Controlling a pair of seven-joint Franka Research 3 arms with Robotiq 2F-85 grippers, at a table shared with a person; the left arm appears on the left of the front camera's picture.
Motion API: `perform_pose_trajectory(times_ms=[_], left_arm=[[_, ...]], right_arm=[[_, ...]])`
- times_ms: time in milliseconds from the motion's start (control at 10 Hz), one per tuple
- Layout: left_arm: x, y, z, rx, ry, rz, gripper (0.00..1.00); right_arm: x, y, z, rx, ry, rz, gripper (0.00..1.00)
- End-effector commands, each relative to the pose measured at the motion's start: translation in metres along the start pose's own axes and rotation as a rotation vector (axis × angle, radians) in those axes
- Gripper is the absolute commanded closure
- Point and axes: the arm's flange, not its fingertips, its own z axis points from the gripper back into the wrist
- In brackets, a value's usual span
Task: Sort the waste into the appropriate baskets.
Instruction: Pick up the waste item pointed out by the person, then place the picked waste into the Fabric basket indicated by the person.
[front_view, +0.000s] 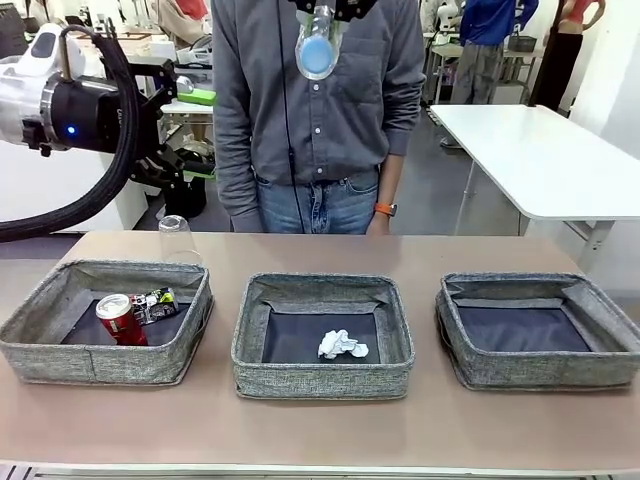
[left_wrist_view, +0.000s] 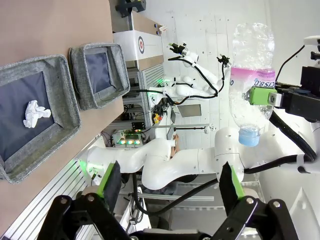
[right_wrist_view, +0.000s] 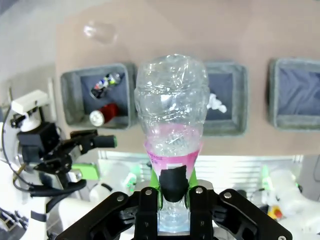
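My right gripper (right_wrist_view: 172, 186) is shut on the neck end of a clear plastic bottle (right_wrist_view: 171, 110) with a pink label. It holds the bottle high above the table, blue cap (front_view: 318, 55) toward the front camera, in front of the person's chest. The same bottle (left_wrist_view: 252, 75) hangs in the left wrist view. My left gripper (front_view: 195, 135) is open and holds nothing, raised at the far left. Three grey baskets stand in a row. The left basket (front_view: 90, 362) holds a red can (front_view: 120, 320) and a crushed dark can (front_view: 155, 303). The middle basket (front_view: 320, 378) holds a white paper ball (front_view: 342, 346). Nothing lies in the right basket (front_view: 540, 368).
A clear plastic cup (front_view: 175, 238) stands upside down on the table behind the left basket. A person (front_view: 320, 120) stands at the far edge, hands down. A white table (front_view: 540, 160) is off to the back right.
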Motion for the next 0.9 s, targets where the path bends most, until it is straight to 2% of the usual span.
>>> perform_pose_trajectory(times_ms=[0,800], left_arm=[[-0.0006,-0.0040,-0.0013,-0.016,-0.008,0.012,0.00],[-0.0006,-0.0040,-0.0013,-0.016,-0.008,0.012,0.00]], right_arm=[[-0.0008,-0.0012,0.0062,0.005,0.007,0.003,0.79],[-0.0008,-0.0012,0.0062,0.005,0.007,0.003,0.79]])
